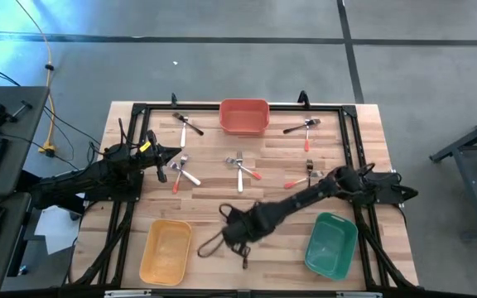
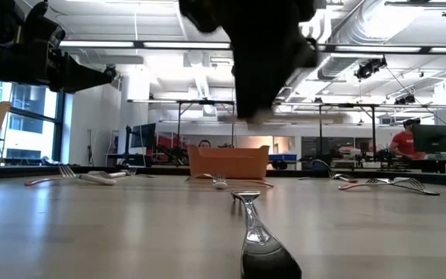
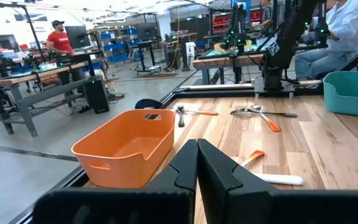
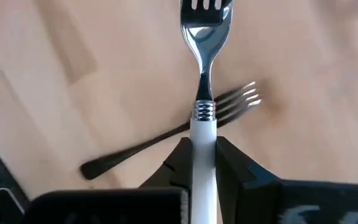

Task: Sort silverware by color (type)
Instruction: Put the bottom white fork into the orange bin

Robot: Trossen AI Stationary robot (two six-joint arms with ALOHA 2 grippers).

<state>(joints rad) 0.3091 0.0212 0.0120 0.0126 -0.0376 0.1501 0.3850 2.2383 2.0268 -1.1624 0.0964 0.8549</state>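
Observation:
My right gripper (image 4: 202, 148) hangs over the near middle of the table (image 1: 237, 232) and is shut on a white-handled fork (image 4: 204, 74). On the wood under it lies a black-handled fork (image 4: 166, 134), which also shows close up in the low view (image 2: 258, 232). More silverware with black, white and red handles lies flat across the middle and far part of the table (image 1: 240, 170) (image 1: 180, 171) (image 1: 302, 127) (image 1: 187, 124). My left gripper (image 3: 197, 158) waits shut at the table's left side (image 1: 171, 156) and holds nothing. My right gripper pinches the fork's white handle (image 4: 202, 134) between its two fingers, just behind the ribbed metal collar. The fingers point steeply down and stand crosswise to the fork. The metal head (image 4: 205, 25) sticks out to one side of the fingertips, and the fork hangs clear of the table.
A red-orange bin (image 1: 244, 116) stands at the far middle, a yellow bin (image 1: 166, 248) at the near left and a green bin (image 1: 331, 242) at the near right. A black frame (image 1: 350, 132) runs along the table's edges. People sit in the room beyond (image 3: 58, 40).

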